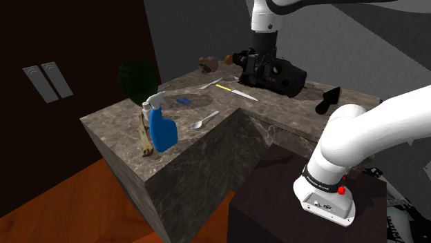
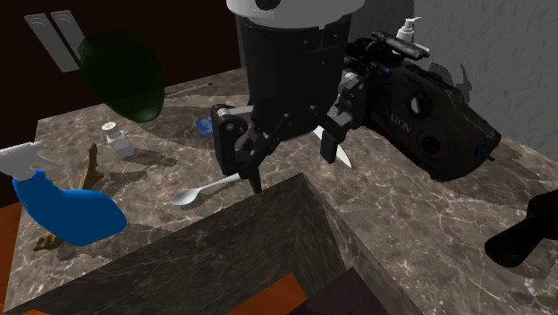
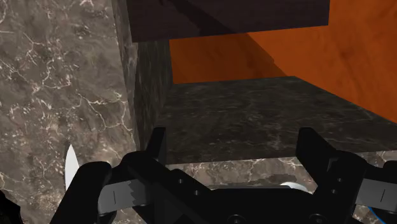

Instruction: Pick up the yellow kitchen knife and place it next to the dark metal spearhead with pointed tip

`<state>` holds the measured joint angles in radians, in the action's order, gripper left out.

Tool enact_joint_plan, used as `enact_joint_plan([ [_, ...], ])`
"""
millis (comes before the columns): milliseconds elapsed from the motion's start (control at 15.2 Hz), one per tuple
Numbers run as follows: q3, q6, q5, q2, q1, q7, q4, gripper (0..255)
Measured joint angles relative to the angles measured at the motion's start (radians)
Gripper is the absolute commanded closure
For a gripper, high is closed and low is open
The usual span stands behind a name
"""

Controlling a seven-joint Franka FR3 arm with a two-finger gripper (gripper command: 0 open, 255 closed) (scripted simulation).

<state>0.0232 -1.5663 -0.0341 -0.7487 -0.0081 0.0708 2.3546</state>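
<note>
Shoulder view: a dark marble counter carries the yellow kitchen knife, which lies flat, yellow handle toward this view's left and pale blade toward its right.
Gripper: the black gripper hangs well above the counter with its 2 fingers spread wide and nothing between them.
Knife and gripper: in the second exterior view the pale blade shows just beside the finger on that view's right, not clasped.
Spearhead: the dark spearhead rests on the counter toward the shoulder view's right, well apart from the knife.
Between them: a bulky black camera-like device.
Nearby: a spoon and a blue spray bottle sit toward the shoulder view's left.
</note>
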Motion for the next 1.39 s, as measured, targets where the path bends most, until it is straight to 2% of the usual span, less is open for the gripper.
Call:
enact_joint_plan([
  [132, 0.007, -0.009, -0.006, 0.013, -0.002, -0.009, -0.003, 0],
  [528, 0.083, -0.119, -0.055, 0.188, -0.020, -0.111, -0.051, 0],
  [990, 0.163, -0.225, -0.082, 0.425, -0.036, -0.236, -0.166, 0],
  [1386, 0.214, -0.285, -0.067, 0.662, -0.051, -0.342, -0.328, 0],
])
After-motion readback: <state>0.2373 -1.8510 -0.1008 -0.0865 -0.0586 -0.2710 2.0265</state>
